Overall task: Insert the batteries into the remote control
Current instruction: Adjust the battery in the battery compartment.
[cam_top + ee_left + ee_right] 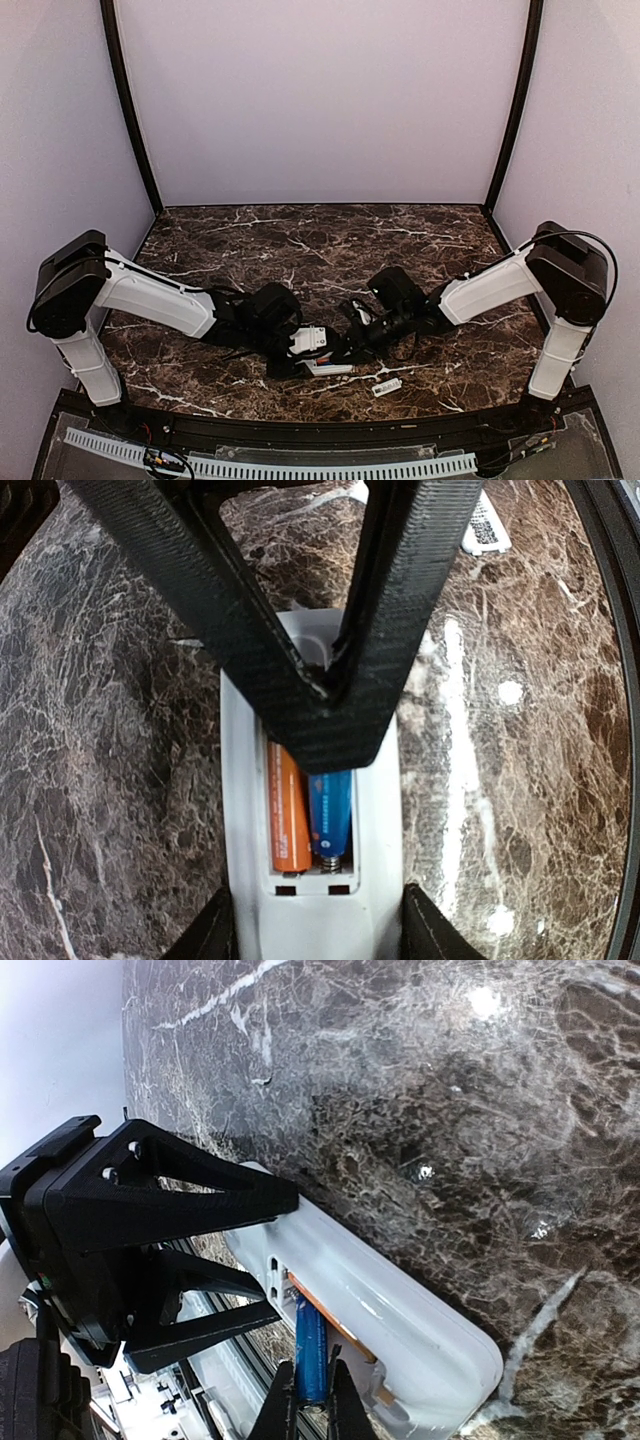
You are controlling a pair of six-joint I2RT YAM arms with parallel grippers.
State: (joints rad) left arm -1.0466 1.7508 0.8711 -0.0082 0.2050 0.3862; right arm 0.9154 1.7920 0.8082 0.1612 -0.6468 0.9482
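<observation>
The white remote control (315, 920) lies back-up on the marble, its battery bay open. My left gripper (318, 935) is shut on its sides. The orange battery (288, 820) lies in one slot. The blue battery (331, 815) sits in the other slot with one end against the spring. My right gripper (312, 1385) is nearly shut, its tips at the blue battery's far end, tilted over the remote (400, 1300). In the top view both grippers, left (303, 358) and right (350, 343), meet over the remote (332, 368) near the table's front.
A small loose white cover piece (387, 386) lies on the marble just right of the remote, and shows in the left wrist view (487, 525). The table's dark front rim (320, 430) runs close in front of the remote. Pale walls enclose the table.
</observation>
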